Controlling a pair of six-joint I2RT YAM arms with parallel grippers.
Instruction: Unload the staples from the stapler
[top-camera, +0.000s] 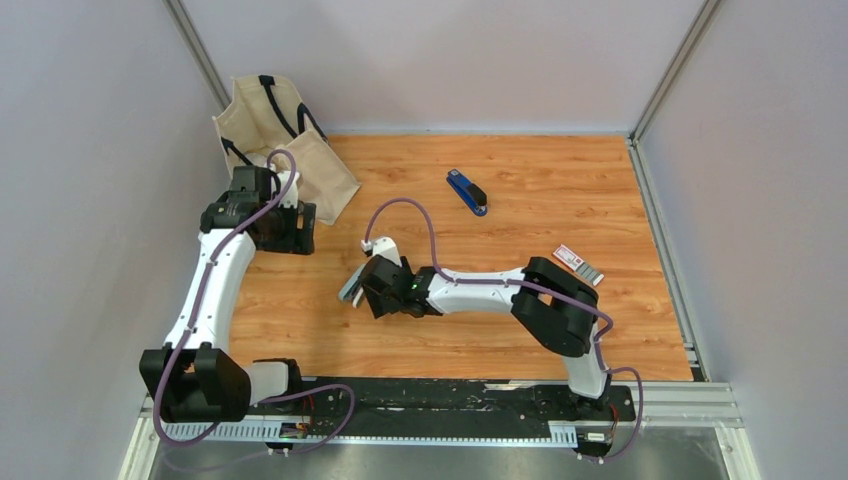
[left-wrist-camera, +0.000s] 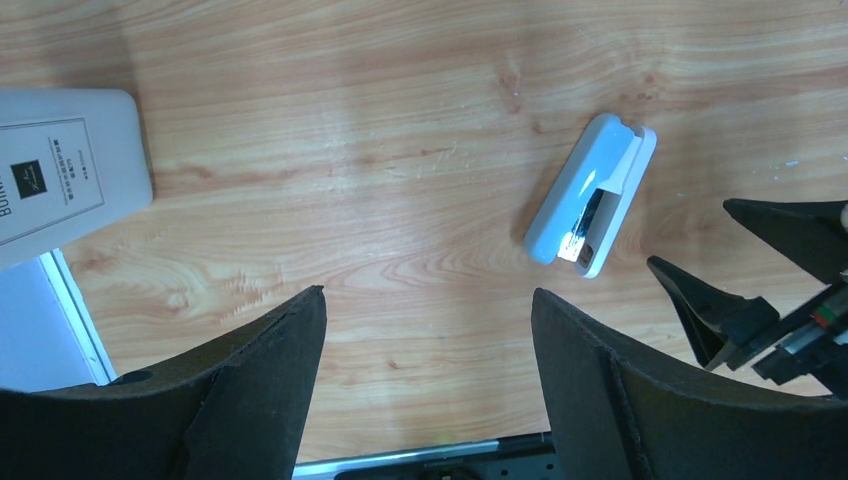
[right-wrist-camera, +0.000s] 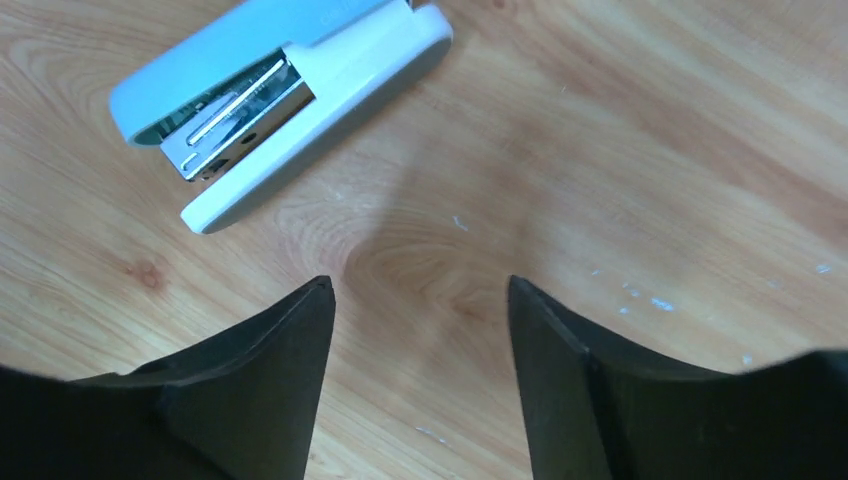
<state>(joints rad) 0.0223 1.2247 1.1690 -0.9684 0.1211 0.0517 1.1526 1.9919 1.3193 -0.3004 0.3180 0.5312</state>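
Observation:
The stapler (top-camera: 350, 286) is small and light blue and lies on its side on the wooden table, left of centre. In the right wrist view (right-wrist-camera: 280, 95) its two halves stand slightly apart, with the silvery metal magazine (right-wrist-camera: 236, 116) showing between them. No loose staples show. My right gripper (top-camera: 366, 291) is open and empty, just right of the stapler and apart from it, with the tips (right-wrist-camera: 420, 285) short of it. My left gripper (top-camera: 298, 230) is open and empty (left-wrist-camera: 428, 300), farther off to the stapler's upper left. The left wrist view also shows the stapler (left-wrist-camera: 592, 195).
A cream tote bag (top-camera: 278, 145) with black handles stands at the back left; its labelled side (left-wrist-camera: 62, 175) is beside my left gripper. A dark blue bar with a black end (top-camera: 467, 192) lies at the back centre. A small red-and-white box (top-camera: 578, 264) lies at the right.

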